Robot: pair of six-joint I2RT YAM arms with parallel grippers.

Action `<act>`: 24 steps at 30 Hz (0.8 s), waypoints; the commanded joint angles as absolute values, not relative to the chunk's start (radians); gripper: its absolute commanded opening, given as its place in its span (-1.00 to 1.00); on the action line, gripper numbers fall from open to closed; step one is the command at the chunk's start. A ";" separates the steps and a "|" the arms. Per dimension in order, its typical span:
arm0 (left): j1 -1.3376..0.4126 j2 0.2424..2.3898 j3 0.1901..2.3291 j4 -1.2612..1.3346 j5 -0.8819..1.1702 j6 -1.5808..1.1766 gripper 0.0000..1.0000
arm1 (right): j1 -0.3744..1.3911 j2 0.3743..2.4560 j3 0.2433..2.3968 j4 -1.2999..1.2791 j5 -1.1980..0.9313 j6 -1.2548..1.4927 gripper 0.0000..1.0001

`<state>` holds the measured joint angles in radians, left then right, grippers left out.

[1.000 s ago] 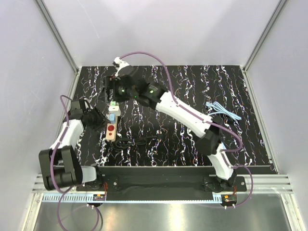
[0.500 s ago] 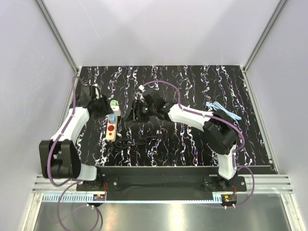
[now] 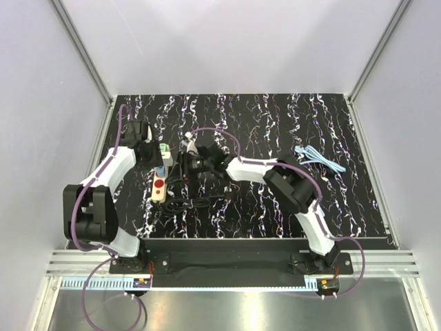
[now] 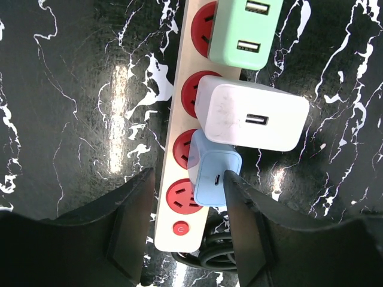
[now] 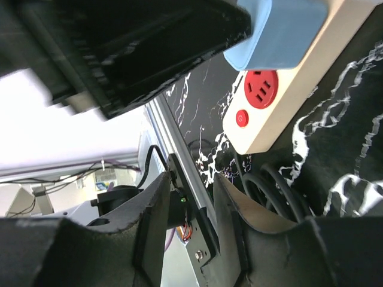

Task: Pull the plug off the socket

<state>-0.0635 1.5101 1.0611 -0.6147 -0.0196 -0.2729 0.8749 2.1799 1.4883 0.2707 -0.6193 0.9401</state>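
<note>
The beige socket strip [image 3: 160,185] with red outlets lies left of centre on the black marbled table. The white plug [image 4: 251,115] sits in it between a green adapter [image 4: 246,31] and a light blue adapter [image 4: 213,176]. The plug also shows in the top view [image 3: 164,156]. My left gripper [image 4: 188,182] hovers open over the strip's switch end, its jaws either side of the strip and the blue adapter, holding nothing. My right gripper [image 5: 190,197] is open and empty, low beside the strip [image 5: 281,113] on its right.
The strip's black cord [image 3: 196,201] lies coiled just near of the strip, to the near side of both grippers. A light blue cable [image 3: 318,157] lies at the table's right. An aluminium frame edge [image 5: 179,161] and grey walls bound the table.
My left gripper stayed at the strip and turned. My right arm drew back from the far side and came down beside the strip's right.
</note>
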 commanded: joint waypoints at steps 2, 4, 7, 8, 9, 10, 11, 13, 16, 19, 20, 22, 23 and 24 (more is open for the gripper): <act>-0.075 1.488 1.074 -0.598 -0.063 -0.233 0.08 | 0.910 2.218 1.555 0.345 -0.660 0.973 -0.17; -0.075 1.468 1.062 -0.586 -0.060 -0.233 0.10 | 0.913 2.229 1.548 0.356 -0.660 0.980 -0.24; -0.075 1.431 1.048 -0.575 -0.064 -0.242 0.11 | 0.914 2.249 1.560 0.357 -0.666 0.982 -0.48; -0.075 1.418 1.043 -0.565 -0.064 -0.247 0.13 | 0.914 2.253 1.566 0.354 -0.669 0.980 -0.53; -0.075 1.399 1.039 -0.558 -0.064 -0.248 0.13 | 0.914 2.269 1.575 0.351 -0.667 0.979 -0.59; -0.077 1.388 1.032 -0.554 -0.066 -0.250 0.14 | 0.914 2.275 1.588 0.347 -0.664 0.980 -0.63; -0.077 1.379 1.019 -0.540 -0.061 -0.253 0.15 | 0.914 2.281 1.592 0.348 -0.660 0.985 -0.69; -0.077 1.362 1.003 -0.516 -0.022 -0.255 0.19 | 0.916 2.304 1.603 0.359 -0.641 1.002 -0.75; -0.083 1.397 1.003 -0.503 0.012 -0.249 0.23 | 0.916 2.338 1.623 0.382 -0.604 1.032 -0.84; -0.084 1.445 1.020 -0.505 0.052 -0.242 0.23 | 0.916 2.373 1.649 0.408 -0.583 1.061 -0.88; -0.086 1.453 1.023 -0.506 0.046 -0.241 0.23 | 0.920 2.381 1.660 0.408 -0.580 1.065 -0.89; -0.086 1.474 1.034 -0.505 0.037 -0.238 0.17 | 0.920 2.408 1.695 0.410 -0.583 1.072 -0.91; -0.086 1.480 1.038 -0.505 0.038 -0.233 0.14 | 0.922 2.416 1.706 0.410 -0.584 1.077 -0.92; -0.086 1.489 1.042 -0.506 0.035 -0.233 0.08 | 0.923 2.427 1.722 0.408 -0.586 1.080 -0.92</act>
<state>-0.0818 1.4715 1.0119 -0.5430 0.0162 -0.2546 0.9123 2.4100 1.6524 0.3538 -0.5987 1.0531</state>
